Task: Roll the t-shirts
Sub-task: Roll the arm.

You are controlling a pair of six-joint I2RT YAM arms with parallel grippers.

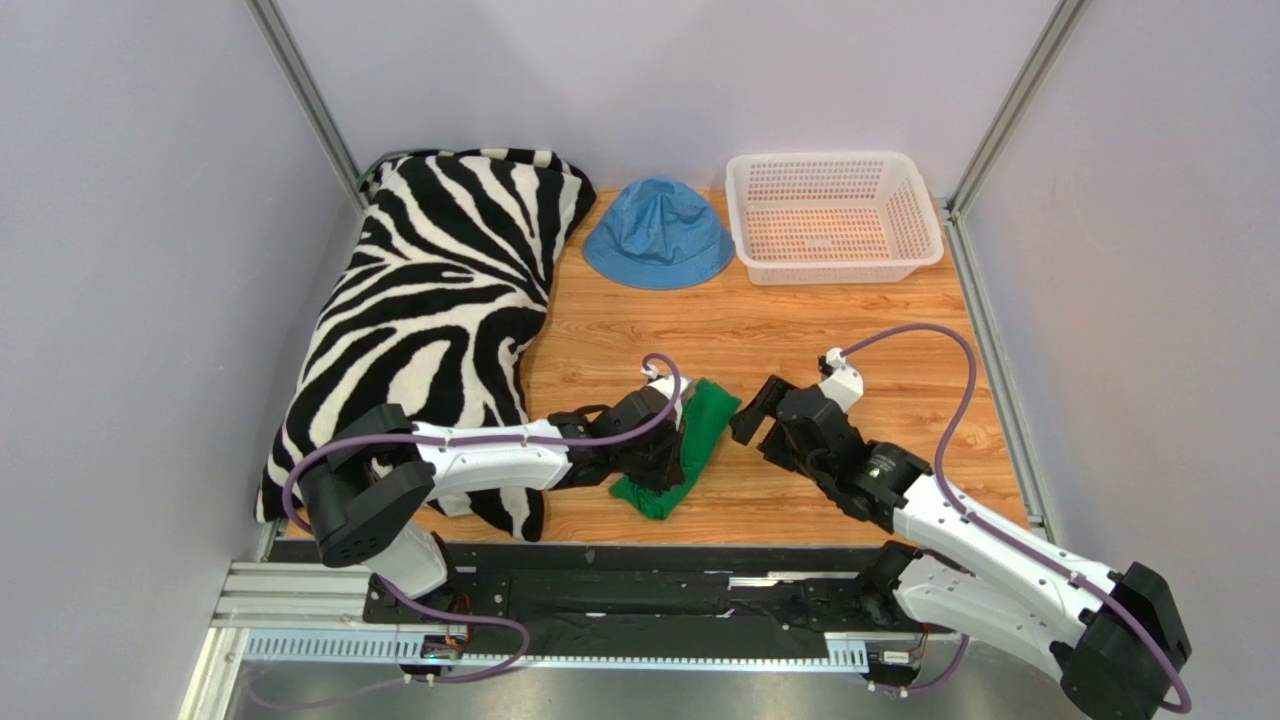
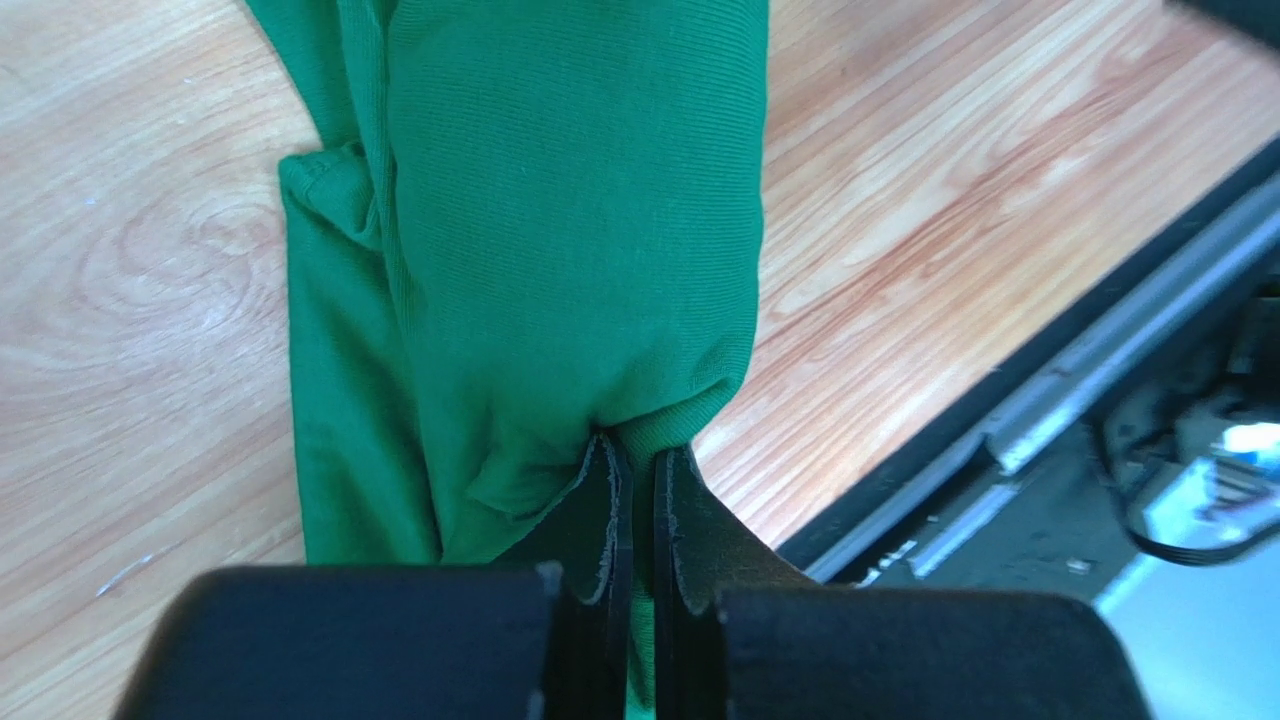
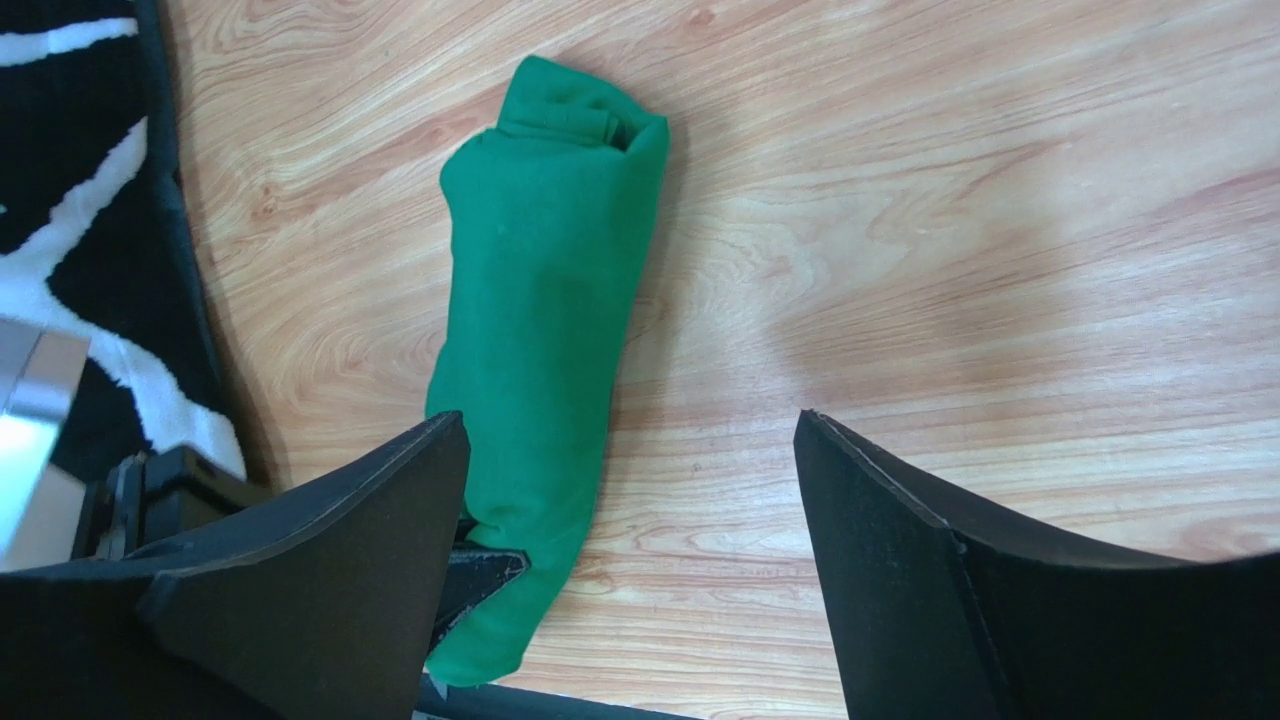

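A black-and-white zebra-striped pillow (image 1: 436,308) lies along the left side of the wooden table (image 1: 842,323), running from the far left corner down to the near edge. The left arm reaches across the pillow's near end toward the middle of the table.

The left gripper (image 2: 634,468) has its fingers pressed together on a fold of cloth at the near end of the green t-shirt (image 1: 699,428). The shirt is gathered into a long, narrow bundle. It rests on the wood near the table's near edge, about mid-width, just right of the pillow. It runs from the near left to the far right. Its far end shows a tucked fold, and one looser flap lies flat along its left side. In the left wrist view the black rail (image 2: 1037,405) at the table's near edge passes close to the pinched end.

At the far side, a blue bucket hat (image 1: 658,233) sits brim down beside the pillow. To its right, well apart from the shirt, stands a white mesh basket (image 1: 831,218).

The right gripper (image 3: 628,428) is just right of the shirt's far end, with its fingers spread wide and nothing between them.
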